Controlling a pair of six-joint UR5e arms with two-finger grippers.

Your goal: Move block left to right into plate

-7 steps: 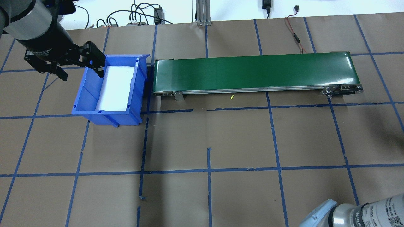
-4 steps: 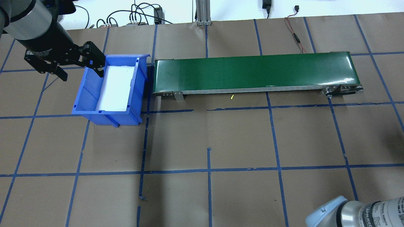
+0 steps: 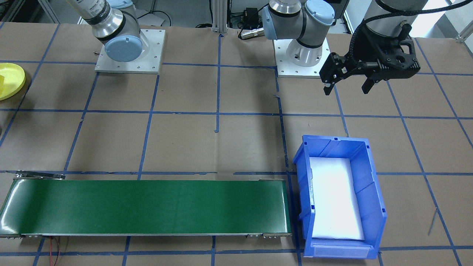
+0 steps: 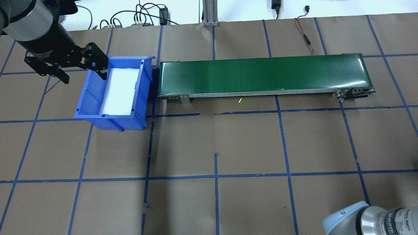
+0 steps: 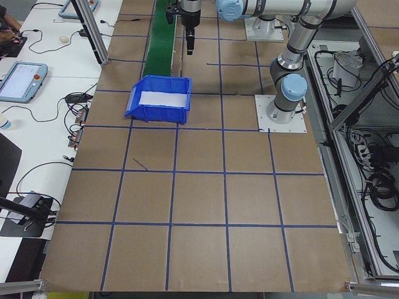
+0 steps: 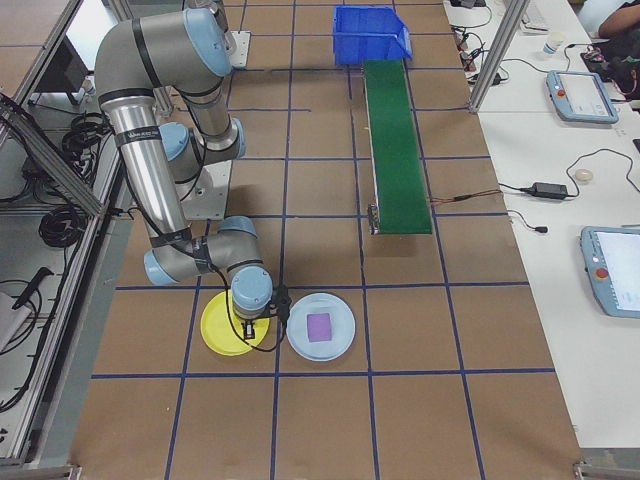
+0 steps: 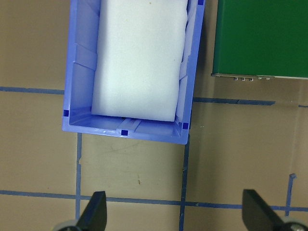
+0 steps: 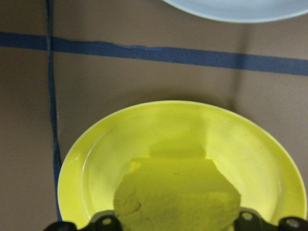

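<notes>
Right arm (image 4: 372, 218) shifted backward; ragged yellow block (image 8: 178, 195) on plate (image 8: 96, 159).

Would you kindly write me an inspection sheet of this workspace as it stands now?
Surface: table covered in brown paper, with a blue tape grid.
Job's things: block over yellow plate.
Clutter: bin with white liner, no block inside; conveyor, bare; pale plate holding purple piece; yellow scrap by conveyor.
Grippers: left gripper open, empty, beside bin; right gripper opening around block.
Cables: black cables and red wire at far edge.
Surroundings: bench with pendant.
</notes>
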